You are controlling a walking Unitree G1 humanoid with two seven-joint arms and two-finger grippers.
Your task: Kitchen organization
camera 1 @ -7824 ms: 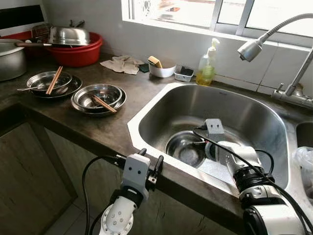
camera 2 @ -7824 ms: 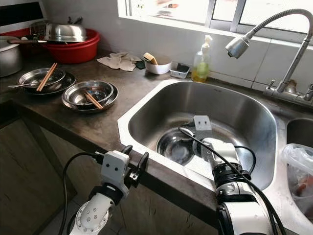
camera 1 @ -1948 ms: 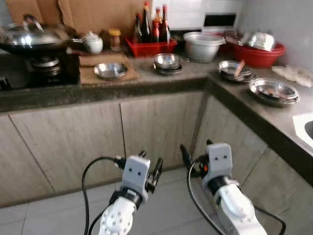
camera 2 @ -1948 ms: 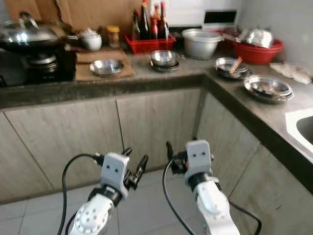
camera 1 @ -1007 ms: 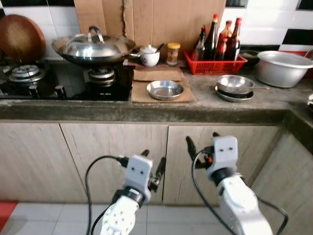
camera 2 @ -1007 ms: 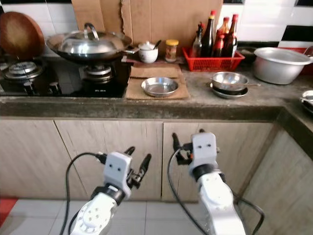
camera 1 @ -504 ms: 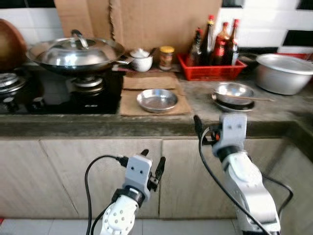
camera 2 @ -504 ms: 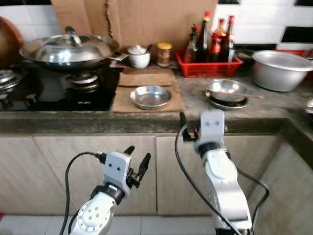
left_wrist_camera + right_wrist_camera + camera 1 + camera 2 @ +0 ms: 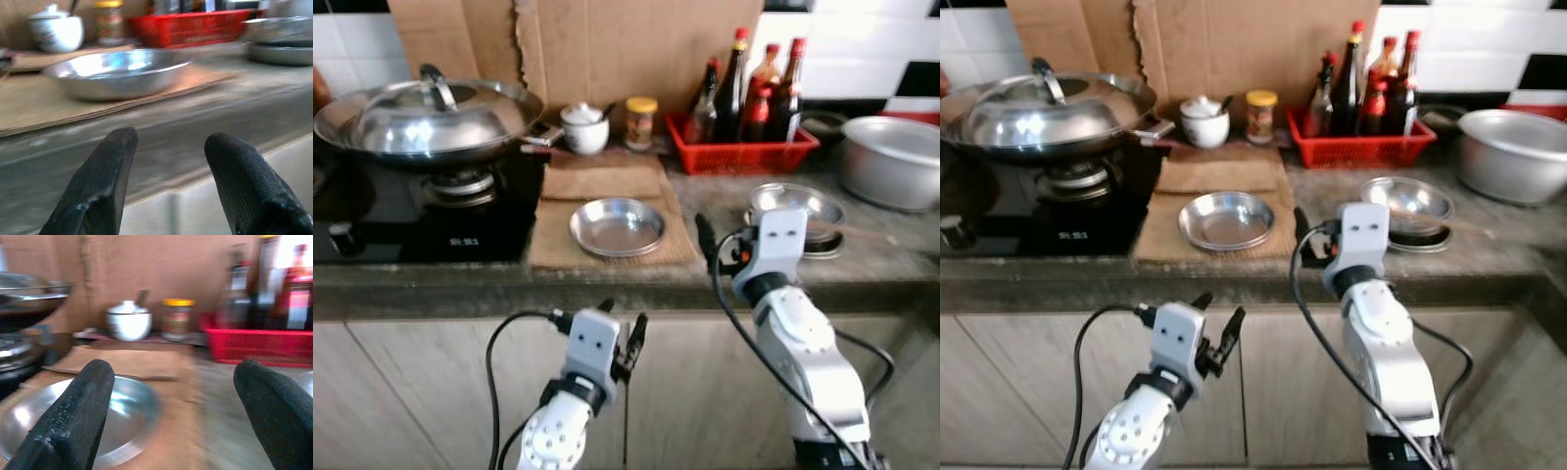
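Two silver-white arms. Each wrist carries a pale grey block with two small dark dots. Left tool point(image 9: 620, 336) and right tool point(image 9: 707, 243): long black textured fingers point(image 9: 100, 183). Black cables loop from both wrists.

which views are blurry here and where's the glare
Right wrist view: blurred throughout, the steel dish and red basket smeared. Left wrist view: fingers sharp, counter behind soft. Left eye view: blurred by motion, glare on the wok lid.
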